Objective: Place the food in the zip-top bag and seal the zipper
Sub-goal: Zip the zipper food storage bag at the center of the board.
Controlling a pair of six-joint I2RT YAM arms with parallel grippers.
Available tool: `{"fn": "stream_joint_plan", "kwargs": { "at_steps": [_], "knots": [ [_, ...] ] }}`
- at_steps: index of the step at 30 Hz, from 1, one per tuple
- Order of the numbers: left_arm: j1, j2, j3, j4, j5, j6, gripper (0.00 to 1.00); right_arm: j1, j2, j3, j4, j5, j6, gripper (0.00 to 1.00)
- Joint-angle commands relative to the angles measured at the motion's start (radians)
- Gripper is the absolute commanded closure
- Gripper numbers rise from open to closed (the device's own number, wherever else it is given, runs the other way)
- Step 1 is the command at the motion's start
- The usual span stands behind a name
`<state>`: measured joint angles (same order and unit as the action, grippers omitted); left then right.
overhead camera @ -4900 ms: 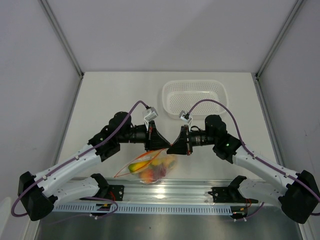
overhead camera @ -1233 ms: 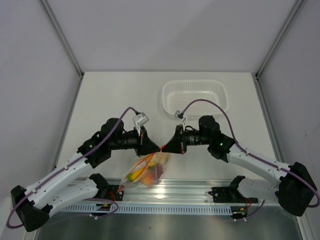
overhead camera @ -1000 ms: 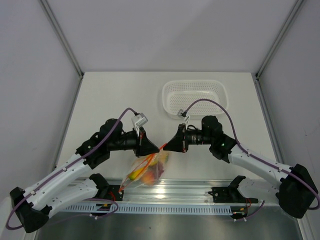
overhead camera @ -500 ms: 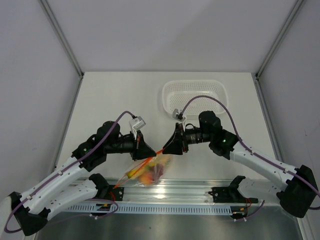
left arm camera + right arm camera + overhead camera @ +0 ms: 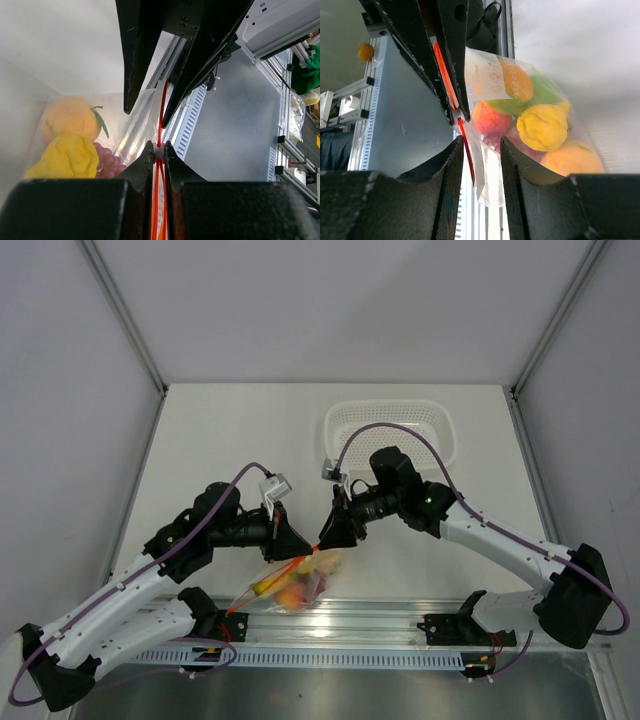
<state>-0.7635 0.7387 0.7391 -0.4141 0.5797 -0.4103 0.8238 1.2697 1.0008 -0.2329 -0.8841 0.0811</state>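
Right tool (image 5: 482,145) just let go of zipper (image 5: 440,62), jaws now partly apart. Left tool (image 5: 158,147) still pinches it, mid-frame. Food (image 5: 542,125) bagged, but the seal pass is still under way.

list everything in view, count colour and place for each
zip-top bag: 1, clear, hanging between the grippers over the table's near edge
zipper: 1, red-orange, along the bag's top edge
toy fruits: about six, yellow, orange, green, red, inside the bag
basket: 1, white perforated, far right of the table
table: 1, white
left gripper: 1, black, shut on the zipper
right gripper: 1, black, open, fingers either side of the zipper
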Motion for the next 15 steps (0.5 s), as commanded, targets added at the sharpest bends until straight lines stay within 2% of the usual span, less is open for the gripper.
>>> {"fn": "stream_joint_plan", "kwargs": {
  "at_steps": [1, 8, 11, 14, 15],
  "knots": [
    [-0.005, -0.015, 0.029, 0.020, 0.023, 0.001, 0.99, 0.020, 0.029, 0.076, -0.069, -0.026, -0.075, 0.62],
    [-0.005, -0.007, 0.023, 0.024, 0.020, 0.001, 0.99, 0.057, 0.065, 0.102, -0.091, -0.049, -0.076, 0.68],
    [-0.005, -0.009, 0.023, 0.028, 0.020, 0.001, 0.99, 0.061, 0.072, 0.108, -0.091, -0.053, -0.076, 0.76],
    [-0.005, -0.012, 0.023, 0.026, 0.020, 0.001, 0.99, 0.061, 0.074, 0.111, -0.086, -0.052, -0.076, 0.89],
    [-0.005, -0.013, 0.023, 0.023, 0.019, 0.002, 1.00, 0.061, 0.074, 0.111, -0.086, -0.049, -0.076, 0.98]
  ]
}}
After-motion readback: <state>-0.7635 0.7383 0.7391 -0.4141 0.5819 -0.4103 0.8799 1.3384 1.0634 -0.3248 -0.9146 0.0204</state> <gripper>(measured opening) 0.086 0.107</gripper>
